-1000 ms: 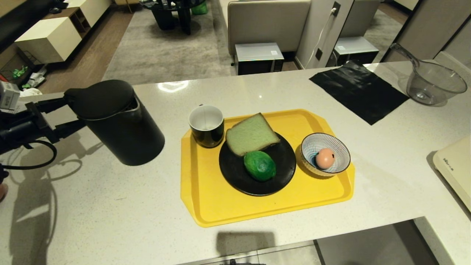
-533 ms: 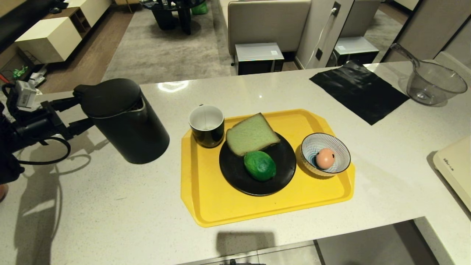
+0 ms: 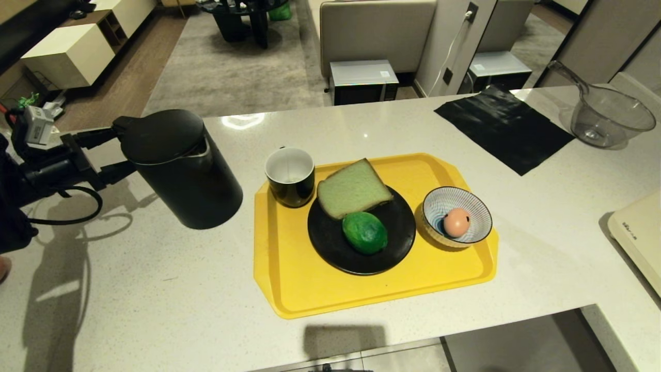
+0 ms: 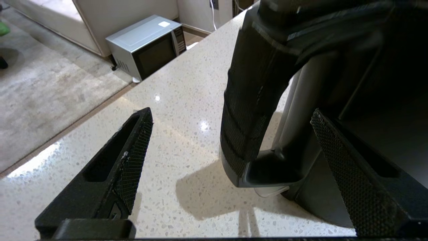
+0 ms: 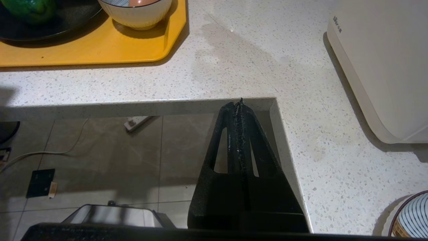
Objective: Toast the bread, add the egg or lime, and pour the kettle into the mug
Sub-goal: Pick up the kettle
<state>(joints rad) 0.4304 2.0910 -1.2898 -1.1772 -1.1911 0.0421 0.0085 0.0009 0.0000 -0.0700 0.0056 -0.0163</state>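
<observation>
1. nearest, the right gripper (image 5: 240, 103) is parked at the front edge of the counter (image 3: 155, 310), with its fingers pressed together and nothing between them. no change is seen there.
2. on the yellow tray (image 3: 289, 289) nothing is disturbed. the lime (image 3: 364, 232) is lying on the black plate (image 3: 330, 248), just in front of the bread (image 3: 352, 188). the bread is resting on the plate's far edge. the egg (image 3: 456, 222) is kept in the striped bowl (image 3: 480, 212) at the right of the tray.
3. the mug (image 3: 289, 175) is standing upright at the tray's far left corner, beside the bread. its white inside is exposed, and whether liquid is in it cannot be told.
4. the change is found at the far left: the kettle (image 3: 181, 175) is now placed closer to the tray than a second ago, though a gap to the mug is left. the left gripper (image 4: 231, 113) has been carried along with it.
5. the left gripper's fingers are spread wide on either side of the kettle's handle (image 4: 254, 100), with clear space on one side. contact on the other side cannot be told.
6. bread and lime are judged done. the pour is judged the step in hand, and a firm grip on the handle is needed first.
</observation>
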